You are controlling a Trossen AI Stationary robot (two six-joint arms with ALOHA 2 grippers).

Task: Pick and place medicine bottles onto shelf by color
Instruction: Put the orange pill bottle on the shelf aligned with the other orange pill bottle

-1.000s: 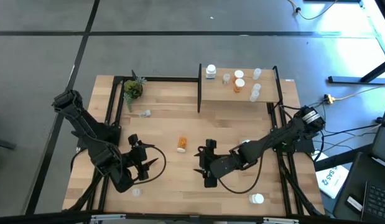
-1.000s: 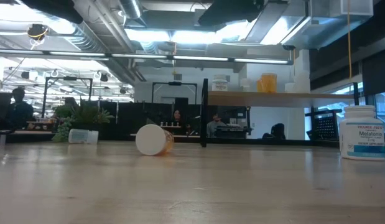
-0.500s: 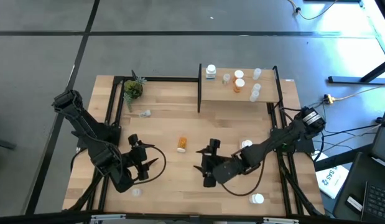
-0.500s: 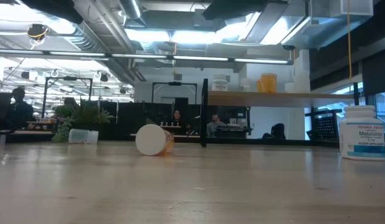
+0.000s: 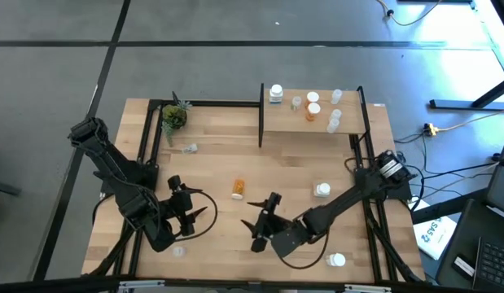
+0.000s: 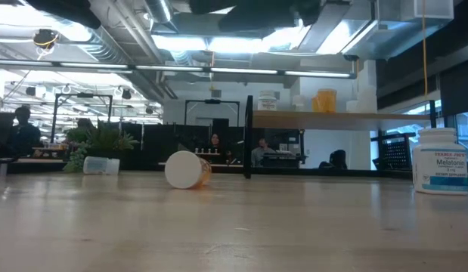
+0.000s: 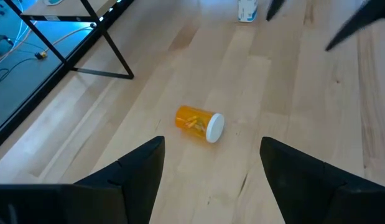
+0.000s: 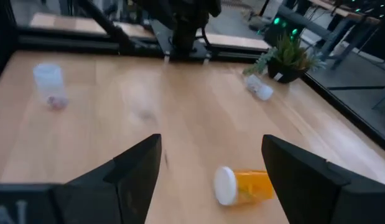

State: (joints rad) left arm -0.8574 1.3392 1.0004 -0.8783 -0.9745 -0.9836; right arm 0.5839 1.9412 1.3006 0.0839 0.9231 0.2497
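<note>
An orange bottle with a white cap (image 5: 238, 189) lies on its side at the table's middle; it also shows in both wrist views (image 7: 198, 123) (image 8: 245, 185) and the low view (image 6: 187, 169). My right gripper (image 5: 253, 221) hovers open just to its near right, holding nothing. My left gripper (image 5: 204, 210) waits open to the bottle's left, also with nothing in it. The shelf (image 5: 284, 122) at the far right carries several bottles: white, clear and orange. A white bottle (image 5: 322, 190) stands on the table, right of centre.
A small potted plant (image 5: 173, 116) sits at the far left, with a clear bottle (image 5: 190, 149) lying near it. Another clear bottle (image 5: 178, 251) stands by the near left edge, and a white one (image 5: 337, 260) at the near right. Black frame posts (image 5: 260, 114) border the shelf.
My right gripper has moved slightly toward the table's left, turning its fingers toward the orange bottle, still open. The white bottle right of centre, earlier under the arm, now shows clear.
</note>
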